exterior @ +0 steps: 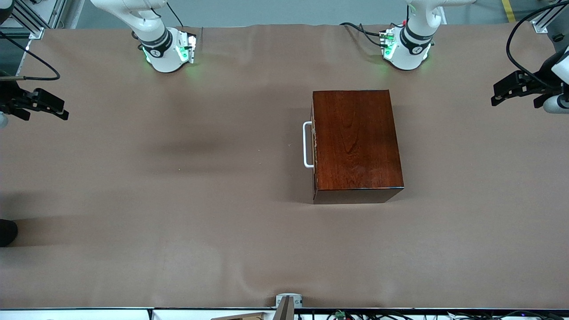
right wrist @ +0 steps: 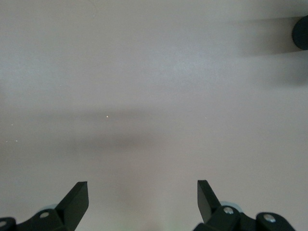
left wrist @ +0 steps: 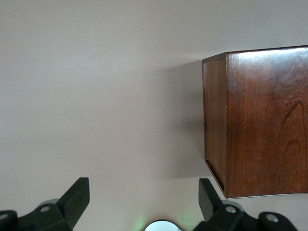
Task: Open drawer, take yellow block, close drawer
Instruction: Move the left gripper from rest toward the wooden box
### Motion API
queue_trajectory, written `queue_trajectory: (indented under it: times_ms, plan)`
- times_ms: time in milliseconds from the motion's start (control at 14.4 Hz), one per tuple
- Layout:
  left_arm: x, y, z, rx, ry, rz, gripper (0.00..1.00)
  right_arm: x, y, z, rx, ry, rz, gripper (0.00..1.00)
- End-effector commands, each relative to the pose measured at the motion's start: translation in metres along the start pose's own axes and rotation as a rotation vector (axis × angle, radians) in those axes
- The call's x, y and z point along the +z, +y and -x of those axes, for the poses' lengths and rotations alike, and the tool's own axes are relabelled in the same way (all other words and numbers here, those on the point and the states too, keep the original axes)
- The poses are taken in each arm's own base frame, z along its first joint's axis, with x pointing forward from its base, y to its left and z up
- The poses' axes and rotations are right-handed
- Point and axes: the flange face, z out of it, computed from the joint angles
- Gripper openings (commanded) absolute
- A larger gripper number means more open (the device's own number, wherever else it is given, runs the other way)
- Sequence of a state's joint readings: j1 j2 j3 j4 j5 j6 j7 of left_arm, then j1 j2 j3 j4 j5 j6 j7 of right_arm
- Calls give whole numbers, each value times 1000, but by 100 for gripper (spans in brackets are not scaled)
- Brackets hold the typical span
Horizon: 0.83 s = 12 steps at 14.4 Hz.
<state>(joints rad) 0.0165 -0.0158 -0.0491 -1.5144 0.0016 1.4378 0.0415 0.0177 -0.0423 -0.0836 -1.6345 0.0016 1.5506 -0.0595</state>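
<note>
The dark reddish-brown wooden box [exterior: 355, 142] stands on the table nearer the left arm's base. Its drawer [exterior: 314, 146] is shut, with the white bar handle [exterior: 306, 145] facing the right arm's end of the table. The yellow block is hidden. My left gripper [exterior: 497, 94] is open and empty, up over the left arm's end of the table; its wrist view shows open fingers [left wrist: 77, 197] and the box's back corner [left wrist: 264, 120]. My right gripper [exterior: 60, 106] is open and empty over the right arm's end; its wrist view shows bare cloth between the fingers [right wrist: 79, 197].
Brown cloth [exterior: 178, 200] covers the whole table. A dark round object [exterior: 6, 231] sits at the edge at the right arm's end, and also shows in the right wrist view [right wrist: 301, 32]. A small mount [exterior: 288, 302] stands at the table's near edge.
</note>
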Motion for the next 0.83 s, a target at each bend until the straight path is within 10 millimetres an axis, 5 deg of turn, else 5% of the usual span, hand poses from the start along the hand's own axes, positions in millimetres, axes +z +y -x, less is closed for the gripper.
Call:
queue_trajectory:
  times_ms: [0,486,764]
  plan:
    - [-3,-2,3,29,-4,-32,100,-3,2,3,11,6,8,100]
    - [-7,12,-12,46,11,-19,100,-1,2,3,12,1,7,100]
    - [18,61,-26,101,-41,-21,100,-1,2,3,12,3,7,100]
